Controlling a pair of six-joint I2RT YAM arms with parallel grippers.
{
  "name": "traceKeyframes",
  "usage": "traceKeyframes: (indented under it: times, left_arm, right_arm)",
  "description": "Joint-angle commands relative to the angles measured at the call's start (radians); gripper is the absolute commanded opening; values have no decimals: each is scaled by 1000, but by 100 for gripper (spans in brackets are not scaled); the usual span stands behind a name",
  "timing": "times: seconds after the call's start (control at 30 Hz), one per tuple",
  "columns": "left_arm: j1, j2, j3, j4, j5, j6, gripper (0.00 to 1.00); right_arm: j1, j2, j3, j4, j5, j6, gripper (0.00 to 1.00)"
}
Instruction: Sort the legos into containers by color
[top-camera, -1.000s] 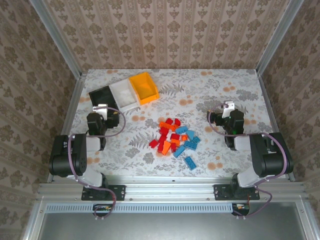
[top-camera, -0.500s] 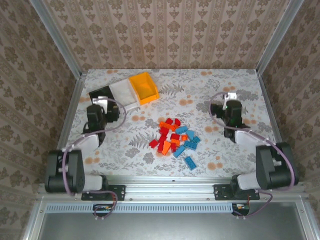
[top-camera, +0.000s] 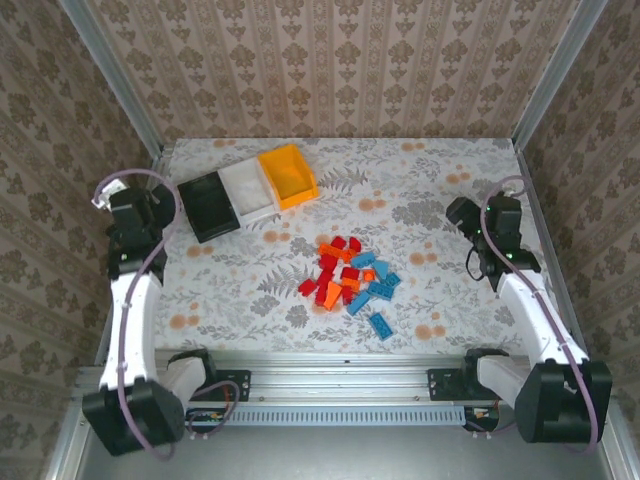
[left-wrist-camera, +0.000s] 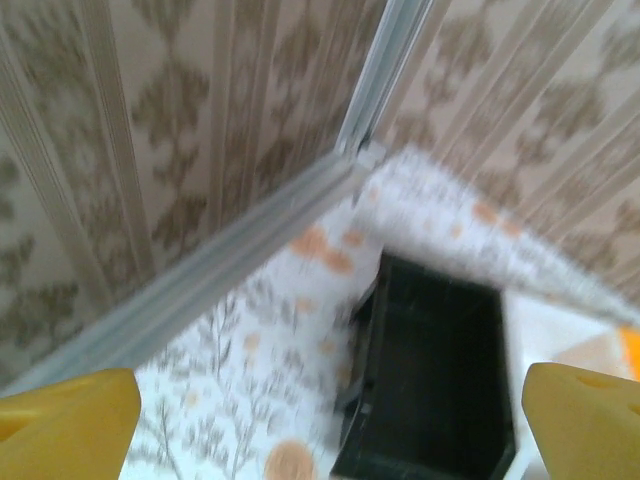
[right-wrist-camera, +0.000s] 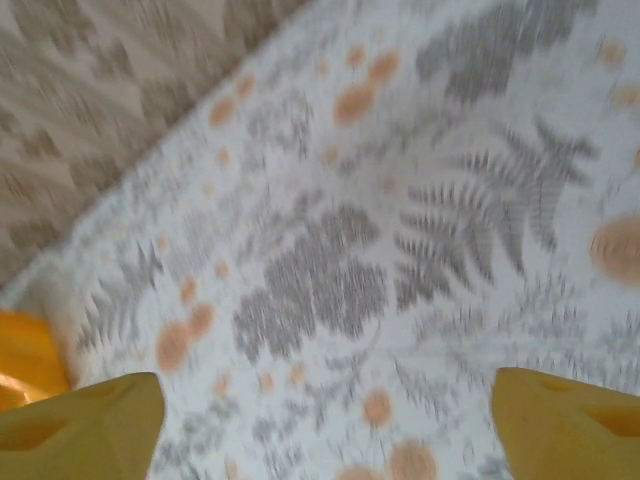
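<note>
- At the centre of the table (top-camera: 440, 170), the legos (top-camera: 350, 278) are lying in one pile between my arms.
- My right gripper (right-wrist-camera: 325, 415) is hanging open and empty, the nearer one, with the pile lying to its left.
- My left gripper (left-wrist-camera: 330, 415) is gaping empty beside the black bin (left-wrist-camera: 430, 370).

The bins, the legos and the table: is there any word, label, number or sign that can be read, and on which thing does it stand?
None: no text can be read in these pictures.
The black bin, white bin and orange bin show no label.
The legos are too small to show any mark.
The table cover and walls carry only patterns.
</note>
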Motion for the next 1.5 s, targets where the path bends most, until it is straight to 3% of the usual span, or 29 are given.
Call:
traceKeyframes:
  times: [0.0,0.13,0.3,0.5,0.87,1.13,1.27,1.47]
  left_arm:
    - [26,196,163,-225,126,-11,99]
    - [39,441,327,-314,151,3,92]
    - [38,604,398,-251,315,38,85]
    - [37,772,510,-318,350,110,72]
    - [10,898,555,-335,296,164,51]
    - [-60,930,570,-345,211,210,14]
    - [-108,930,593,-361,172,231,0]
    - [-231,922,631,-370,141,243,0]
  right_arm:
    - [56,24,45,-134,-72,-31,81]
    - [164,36,30,-130,2,-29,79]
    - [322,68,39,-164,113,-75,82]
    - [358,56,16,-189,123,-93,82]
    - [367,15,-21,-201,104,-81,80]
    - [373,7,-12,-216,103,-71,79]
    - [377,-7,-7,-230,110,-70,78]
    - [379,-27,-2,-246,116,-72,78]
